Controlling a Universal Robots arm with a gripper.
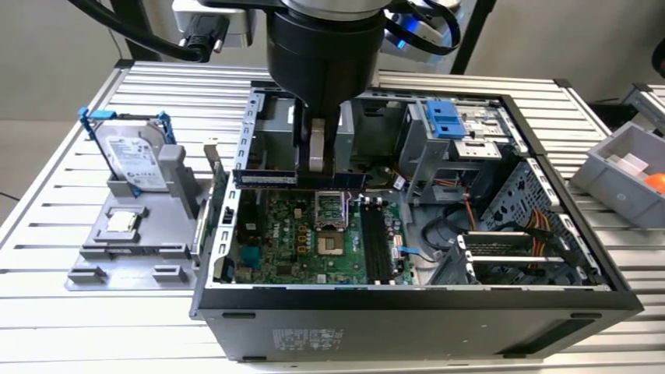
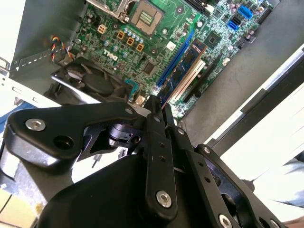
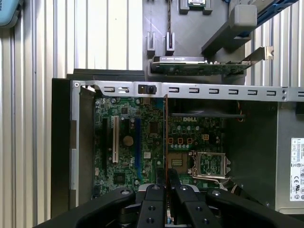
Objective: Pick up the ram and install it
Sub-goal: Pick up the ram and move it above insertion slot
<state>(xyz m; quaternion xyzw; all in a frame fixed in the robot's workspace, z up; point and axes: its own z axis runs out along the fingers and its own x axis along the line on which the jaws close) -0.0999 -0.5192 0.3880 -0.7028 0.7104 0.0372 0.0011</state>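
— On the slatted metal table, what takes up the most room?

— An open computer case, lying on its side with the green motherboard facing up. The black arm hangs over the far half of it.

— And beside the case?

— At the exterior view's left, just beside it, a grey holder carries a silver hard drive standing upright in a blue-handled frame. A small square silver chip lies on the holder nearer the camera. At the exterior view's right, well apart, there is a grey bin.

— What is the gripper doing?

— It is clenched on the ram, grasping it about the middle.

— Where is the ram, exactly?

— Inside the case, above the far edge of the motherboard, level, with its length running left to right and its gold contacts downward. The black memory slots run near to far on the right part of the board, so the stick lies crosswise to them and apart from them. In the first wrist view it appears edge-on, a thin line reaching out from between the fingers.
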